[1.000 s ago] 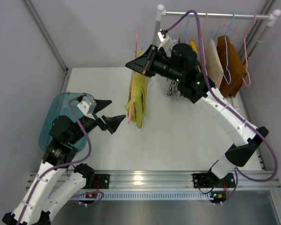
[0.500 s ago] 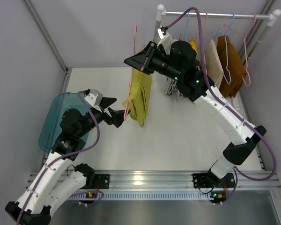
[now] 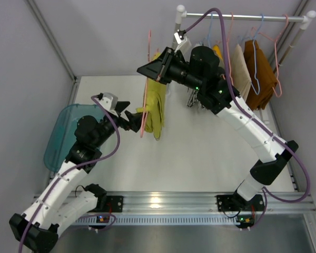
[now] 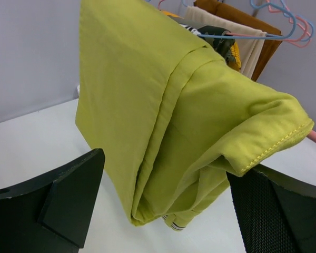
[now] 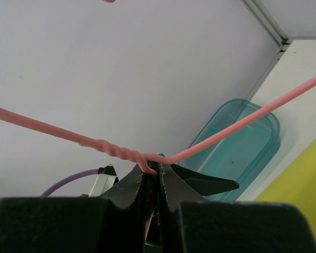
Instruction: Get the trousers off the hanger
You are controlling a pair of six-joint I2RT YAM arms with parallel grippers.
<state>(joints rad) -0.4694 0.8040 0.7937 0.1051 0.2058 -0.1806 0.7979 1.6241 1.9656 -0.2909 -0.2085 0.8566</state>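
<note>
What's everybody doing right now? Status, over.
Right gripper shut on hanger neck. Left gripper open at trousers, lower fold. Trousers draped on hanger. Nothing seen blocking.

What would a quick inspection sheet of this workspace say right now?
Surface: white table, no marks seen.
Job's things: trousers draped over pink hanger, held above the table.
Clutter: teal bin at the table's left edge; rack with hung clothes at back right.
End effectors: right end effector shut on hanger's neck; left end effector open, fingers either side of trousers' lower fold.
Cables: purple cable along each arm.
Surroundings: grey walls.
</note>
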